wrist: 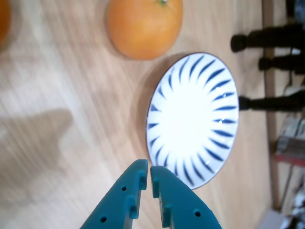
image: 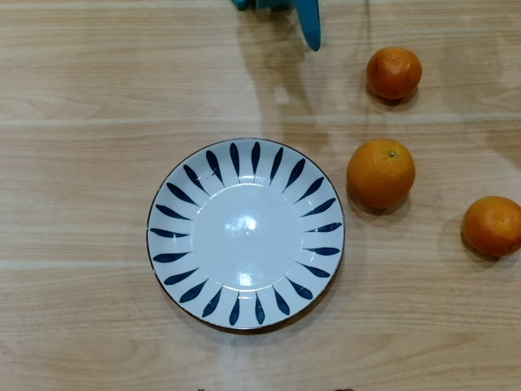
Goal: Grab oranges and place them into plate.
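Pale wood-grain tabletop (image: 73, 73), bare on the left of the overhead view. At centre sits the large round white ceramic plate (image: 245, 234) with dark blue leaf strokes around its rim; nothing lies in it. At the top edge, above the plate, a tip of the teal plastic gripper (image: 310, 28) enters the frame, well clear of everything. To the right of the plate: the large dimpled orange (image: 380, 173), just beside the plate's rim but apart from it; a smaller orange (image: 394, 72) above it near the top; a third small orange (image: 492, 226) at the right edge. All three rest on the table.

Wrist view: teal fingers (wrist: 128, 191) nearly closed, only a thin slit between them, nothing held. Plate (wrist: 193, 117) and large orange (wrist: 144, 26) lie ahead.

Judgement: task at its start, no fruit placed, approach step in hand. The next move calls for spreading the fingers wide, since the fruit far exceeds the present slit, then descending over an orange, probably the near small one.
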